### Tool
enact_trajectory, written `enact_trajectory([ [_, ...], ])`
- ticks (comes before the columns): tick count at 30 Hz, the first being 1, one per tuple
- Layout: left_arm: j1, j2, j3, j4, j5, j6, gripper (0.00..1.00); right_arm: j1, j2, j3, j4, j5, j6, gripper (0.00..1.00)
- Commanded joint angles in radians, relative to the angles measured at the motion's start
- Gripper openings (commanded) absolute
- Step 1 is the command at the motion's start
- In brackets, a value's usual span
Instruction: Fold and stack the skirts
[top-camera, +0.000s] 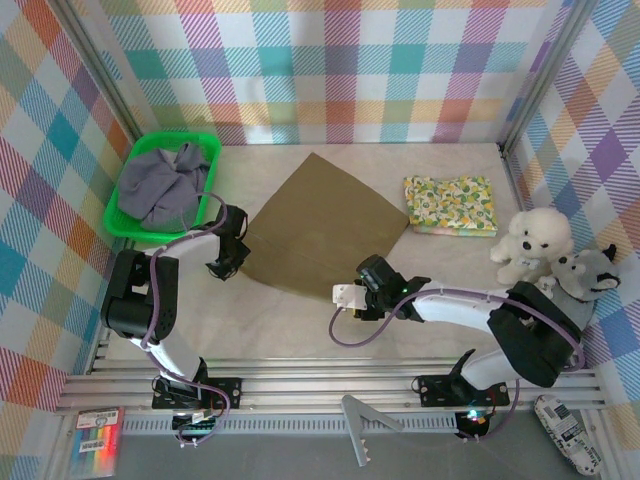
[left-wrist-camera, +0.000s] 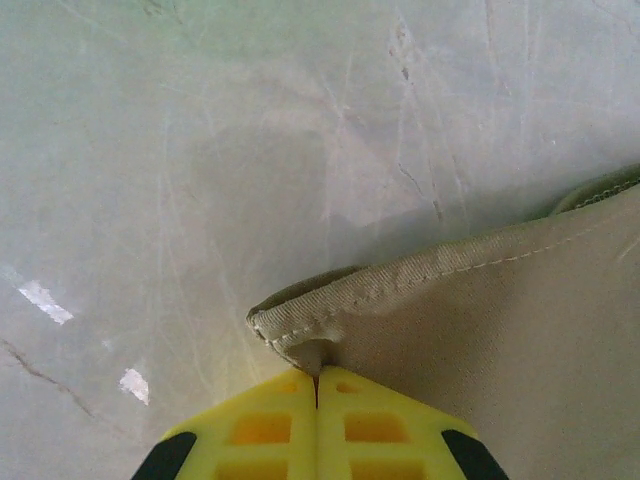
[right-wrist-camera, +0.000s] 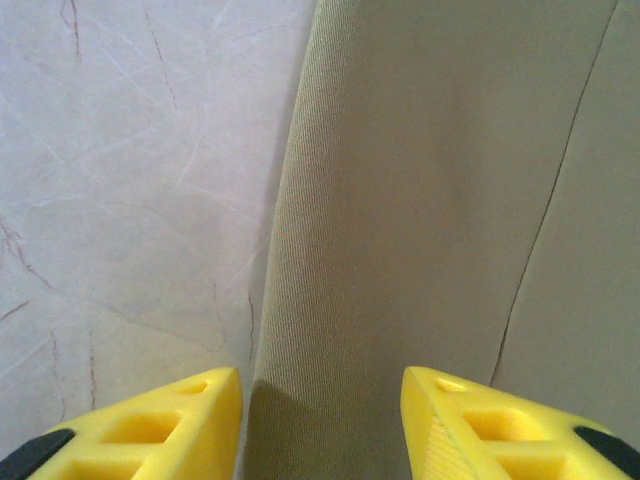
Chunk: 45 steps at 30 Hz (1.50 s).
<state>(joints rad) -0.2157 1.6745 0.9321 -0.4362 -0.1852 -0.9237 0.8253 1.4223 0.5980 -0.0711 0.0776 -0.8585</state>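
While both reach low | left end effector (left-wrist-camera: 316, 380) clamped on olive skirt (left-wrist-camera: 500, 340) | right end effector (right-wrist-camera: 320, 395) apart astride it

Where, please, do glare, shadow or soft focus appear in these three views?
Left wrist: white glare patches on the table, shadow along the olive skirt hem. Right wrist: skirt weave sharp, the right tool slightly soft. Top external: even light, no harsh shadows.

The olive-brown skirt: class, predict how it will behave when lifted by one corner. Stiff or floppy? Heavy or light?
The olive-brown skirt is probably floppy: its corner pinched in the left tool curls and buckles. Likely light, being thin cloth lying flat on the table. Pushed, it would probably bunch rather than slide whole.
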Motion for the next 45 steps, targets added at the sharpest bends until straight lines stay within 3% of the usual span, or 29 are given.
enact_trajectory([
  [1,-0.008,-0.027,0.007,0.007,0.005,0.005,0.0,0.006,0.01,-0.012,0.022,-0.012,-0.033,0.46],
  [15,-0.007,-0.022,0.008,0.007,0.007,0.008,0.0,0.006,-0.003,-0.006,-0.072,-0.06,-0.017,0.46],
  [18,-0.008,-0.02,0.009,0.008,0.008,0.007,0.0,0.006,0.031,-0.001,-0.072,-0.017,-0.014,0.45],
  [26,-0.008,-0.034,0.009,0.0,0.003,0.006,0.0,0.006,0.096,0.023,-0.003,0.127,0.021,0.28],
  [31,-0.008,-0.101,0.004,-0.074,-0.052,-0.009,0.0,0.006,0.056,0.053,-0.093,0.122,0.046,0.07],
  [34,-0.008,-0.162,-0.017,-0.117,-0.081,-0.01,0.0,0.008,0.01,0.073,-0.197,0.076,0.077,0.0],
  [41,-0.019,-0.349,-0.025,-0.239,-0.07,-0.026,0.0,0.011,-0.17,0.136,-0.423,-0.201,0.185,0.0],
  [45,-0.027,-0.485,0.081,-0.302,-0.093,-0.017,0.0,-0.033,-0.253,0.192,-0.467,-0.358,0.259,0.0],
])
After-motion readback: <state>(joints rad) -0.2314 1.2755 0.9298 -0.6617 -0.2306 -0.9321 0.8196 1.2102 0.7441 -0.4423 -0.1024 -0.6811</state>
